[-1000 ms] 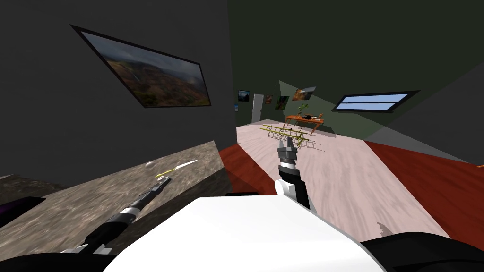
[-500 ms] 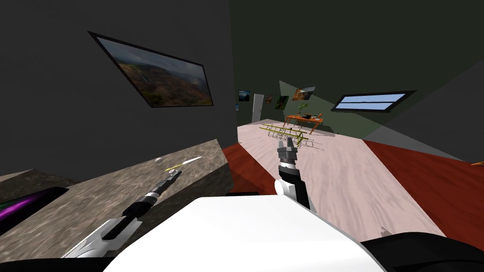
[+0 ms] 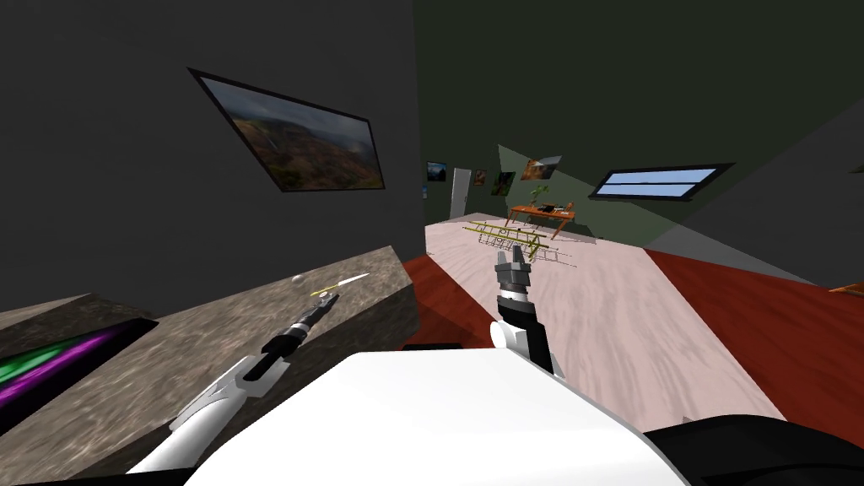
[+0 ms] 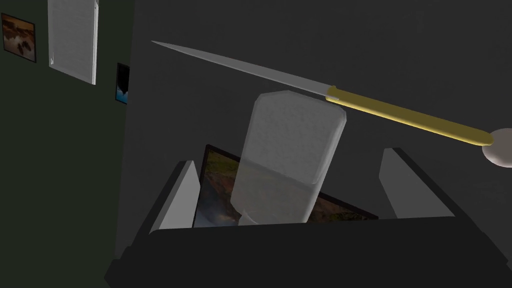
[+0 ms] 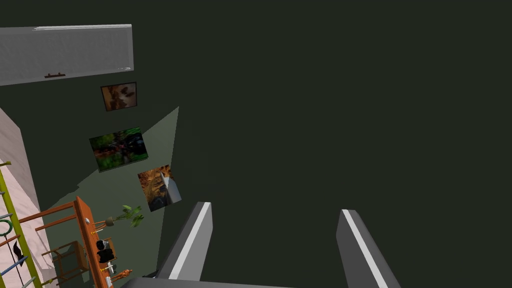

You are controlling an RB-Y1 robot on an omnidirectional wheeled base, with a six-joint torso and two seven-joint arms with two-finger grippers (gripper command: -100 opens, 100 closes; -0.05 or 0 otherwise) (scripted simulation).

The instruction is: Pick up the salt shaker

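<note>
The salt shaker [image 4: 292, 150], a pale grey see-through block with cut corners, stands between the fingers of my left gripper [image 4: 291, 159]. The gripper is open, with a gap on each side of the shaker. In the head view my left gripper [image 3: 321, 302] reaches out over the mottled stone counter [image 3: 169, 354], close to the knife. My right gripper [image 3: 512, 256] hangs over the pale floor ahead of me; seen from its own wrist camera, the right gripper [image 5: 276, 209] is open with nothing between the fingers.
Just beyond the shaker lies a yellow-handled knife [image 4: 400, 112] [image 3: 340, 285], with a small white round thing [image 4: 497, 147] [image 3: 297, 277] at its handle end. A dark panel with purple and green streaks [image 3: 59, 363] sits in the counter's left part. The wall behind carries a framed picture [image 3: 295, 139].
The head view has swung, so the counter and picture sit further right. My left arm shows more of its length, with its gripper still close to the knife. The right arm has stayed put.
</note>
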